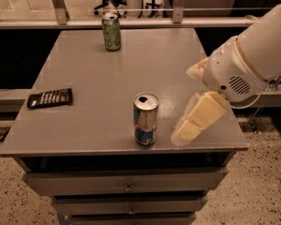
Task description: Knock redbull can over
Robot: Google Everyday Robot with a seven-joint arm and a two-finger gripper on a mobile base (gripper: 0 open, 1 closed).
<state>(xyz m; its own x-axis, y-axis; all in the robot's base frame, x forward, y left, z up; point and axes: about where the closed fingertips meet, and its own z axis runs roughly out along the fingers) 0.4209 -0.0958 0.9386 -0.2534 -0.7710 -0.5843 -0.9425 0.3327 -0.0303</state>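
Blue and silver with a small red mark, the redbull can (145, 119) stands upright on the grey desk (131, 69), close to the front edge and a little right of the middle. Its silver top, with the dark opening, is turned up toward the camera. Just to its right, apart from it and not touching, hangs the hand (184, 133). It is a pale yellow, blocky piece that slants down and to the left. Its tip is well above the desk top near the front edge, at about the height of the can's top. Whether the hand is spread or pressed together I cannot tell. Behind the hand sits a bulky white wrist housing (232, 76) with a small round grille, and from it the white arm (267, 36) runs up and out at the right edge of the view. Farther out on the desk, a flat black packet (50, 97) with pale print lies near the left edge, well apart from the redbull can. A green can (111, 32) stands upright at the far edge, left of the middle, well apart from everything else. Under the desk top are grey drawers (126, 182) with small metal pulls, stacked one below another. The floor (253, 191) around is speckled stone, and a metal rail (215, 21) runs along behind the desk.
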